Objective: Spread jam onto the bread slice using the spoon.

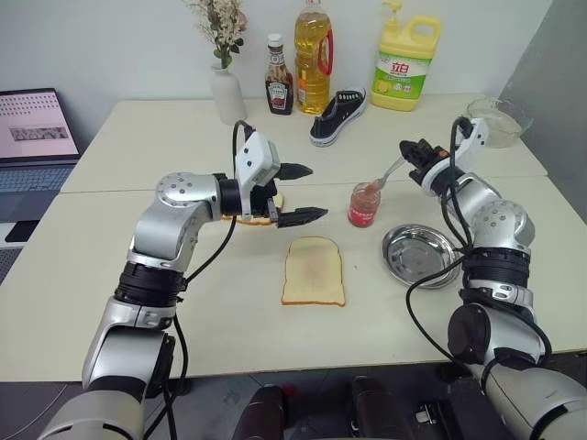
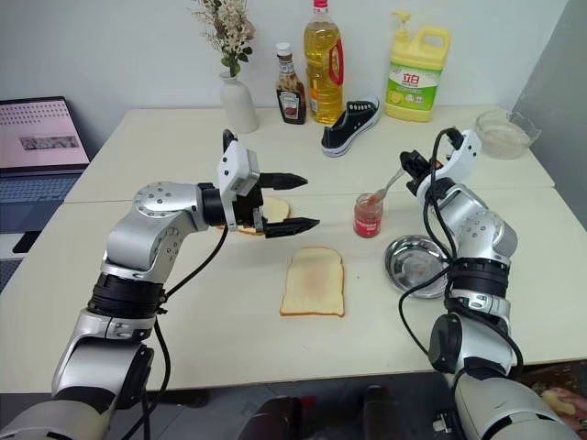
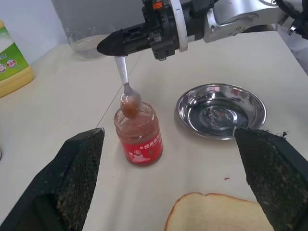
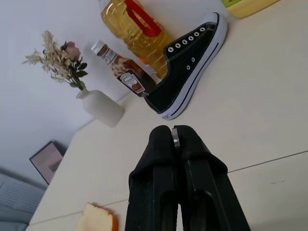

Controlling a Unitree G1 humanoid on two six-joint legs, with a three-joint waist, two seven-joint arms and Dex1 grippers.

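The jam jar (image 1: 363, 205) stands open on the table, with pale pinkish-red jam inside. My right gripper (image 1: 413, 151) is shut on the handle of the spoon (image 3: 126, 82). The spoon's bowl, coated with jam, sits at the jar's mouth. The pale bread slice (image 1: 314, 270) lies flat in front of the jar, nearer to me. My left gripper (image 1: 307, 192) hovers open and empty to the left of the jar, pointing at it. In the right wrist view a sliver of metal shows between the closed fingertips (image 4: 161, 139).
A round steel dish (image 1: 420, 254) sits right of the bread. A more golden slice (image 1: 261, 218) lies behind my left gripper. At the back stand a vase (image 1: 227, 92), brown-sauce bottle (image 1: 278, 89), oil bottle (image 1: 312, 57), black shoe (image 1: 337, 115), yellow detergent jug (image 1: 404, 64) and glass bowl (image 1: 497, 119).
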